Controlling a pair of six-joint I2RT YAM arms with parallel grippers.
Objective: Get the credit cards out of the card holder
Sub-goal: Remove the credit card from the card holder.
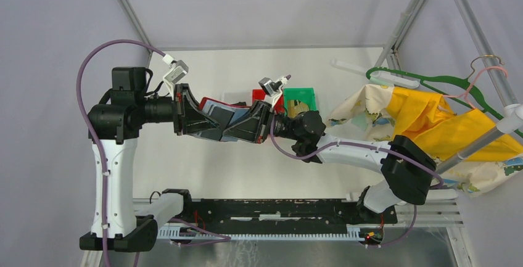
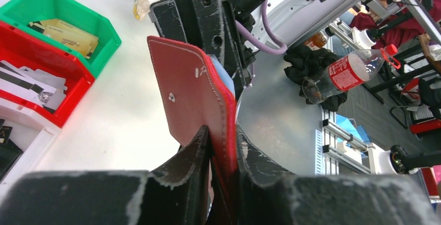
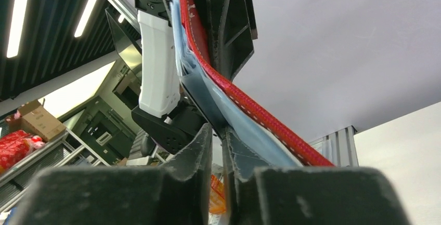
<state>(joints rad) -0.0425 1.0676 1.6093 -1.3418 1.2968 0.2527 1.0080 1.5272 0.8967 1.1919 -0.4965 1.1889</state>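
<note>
Hanging in mid-air over the bench [image 1: 203, 162], the card holder [image 1: 216, 110] is stretched between both arms: the left pincer [image 2: 222, 134] clamps its red cover [image 2: 192, 90], and the right pincer [image 3: 217, 131] is pinched nearly closed on a pale blue inner leaf [image 3: 249, 136]. I'd hold the left firm and have the right draw straight along the pocket mouth, gripping card, not leaf.

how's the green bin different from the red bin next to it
The green bin holds gold-tan cards; the red bin holds white and grey cards, some with a dark stripe. From above, the green bin is in plain sight, while the red bin is mostly hidden behind the right arm. Both are open-topped plastic bins, side by side on the white table.
</note>
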